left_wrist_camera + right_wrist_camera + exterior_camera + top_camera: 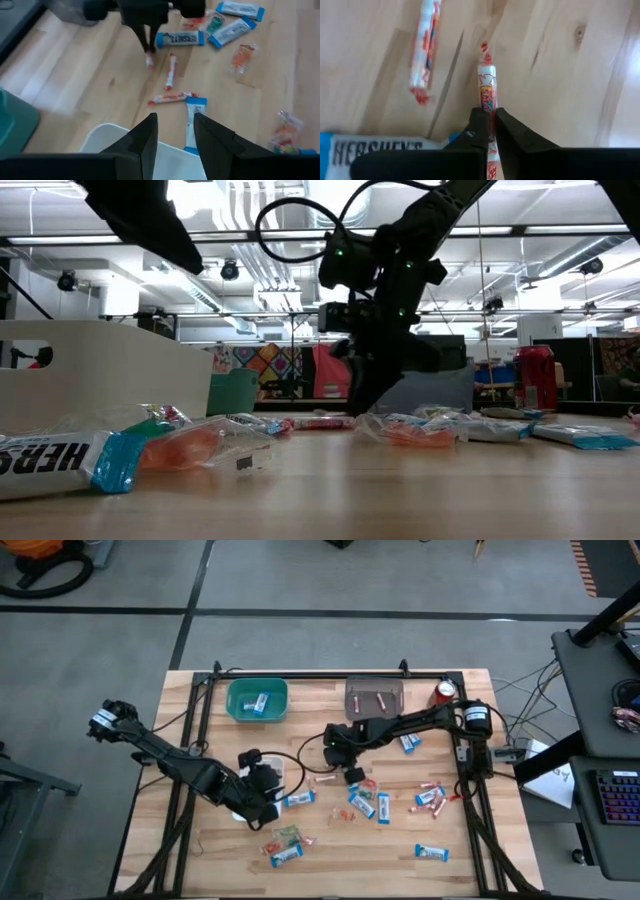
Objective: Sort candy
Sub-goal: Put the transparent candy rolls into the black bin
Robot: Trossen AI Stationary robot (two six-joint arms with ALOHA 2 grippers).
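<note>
My right gripper (352,777) stands mid-table, pointing down, shut on a slim pink-and-red stick candy (487,90). A second stick (422,45) and a blue-and-white bar (370,150) lie on the wood beside it. More bars, sticks and small red, orange and green pieces (385,805) lie scattered flat on the table. My left gripper (172,132) is open and empty, hovering over the white bin (125,150) at the near left (262,783). The left wrist view also shows my right gripper (146,35) with the stick's end (150,61) below it. My right gripper pinches the stick candy near its middle (488,111) between its two fingers. The fingers come from above, pointing down, and lie across the stick. The stick lies about flat across the fingertips, close to the wood. I cannot tell whether it touches the table.
A teal bin (257,700) holding a blue bar and a grey bin (374,697) holding pink sticks stand at the far edge. A red soda can (444,692) stands at the far right. Black frame rails run along the table's left, right and far sides.
</note>
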